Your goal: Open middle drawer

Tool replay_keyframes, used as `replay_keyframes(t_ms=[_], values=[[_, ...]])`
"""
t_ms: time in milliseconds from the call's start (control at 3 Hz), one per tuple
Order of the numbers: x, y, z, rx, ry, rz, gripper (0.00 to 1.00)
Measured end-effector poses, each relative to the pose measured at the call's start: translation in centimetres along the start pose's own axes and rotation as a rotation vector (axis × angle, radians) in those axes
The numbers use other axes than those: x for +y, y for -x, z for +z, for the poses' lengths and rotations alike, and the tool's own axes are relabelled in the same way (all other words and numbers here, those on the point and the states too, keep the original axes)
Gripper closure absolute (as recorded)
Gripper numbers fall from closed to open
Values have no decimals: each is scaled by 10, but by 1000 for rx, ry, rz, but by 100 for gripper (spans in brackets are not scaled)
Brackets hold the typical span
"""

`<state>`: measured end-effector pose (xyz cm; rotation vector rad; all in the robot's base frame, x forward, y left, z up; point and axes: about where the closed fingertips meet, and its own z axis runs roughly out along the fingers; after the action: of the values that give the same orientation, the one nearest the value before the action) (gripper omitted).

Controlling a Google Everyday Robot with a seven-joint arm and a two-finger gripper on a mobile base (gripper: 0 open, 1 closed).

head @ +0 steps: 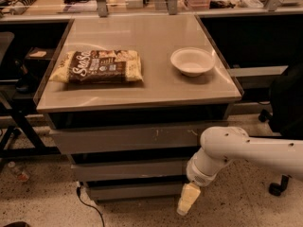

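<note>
The middle drawer is a plain grey flat front, shut, between the wider scratched top front and the narrowest bottom front. My gripper hangs from the white arm at the cabinet's lower right, pale fingers pointing down. It sits in front of the right end of the bottom drawer, just below the middle drawer's right end. It holds nothing that I can see.
On the cabinet top lie a brown snack bag at left and a white bowl at right. A cable runs on the speckled floor at lower left. A black chair base stands at right.
</note>
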<state>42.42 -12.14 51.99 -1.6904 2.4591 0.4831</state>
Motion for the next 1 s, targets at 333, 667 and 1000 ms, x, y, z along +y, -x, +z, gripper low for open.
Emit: replay_keyframes(t_ms=[333,667,1000], values=[[-6,4,8,-37,12,-19,0],[-27,13,18,-80,-11,-45,0],[-43,19,23,-112,-39,-62,0]])
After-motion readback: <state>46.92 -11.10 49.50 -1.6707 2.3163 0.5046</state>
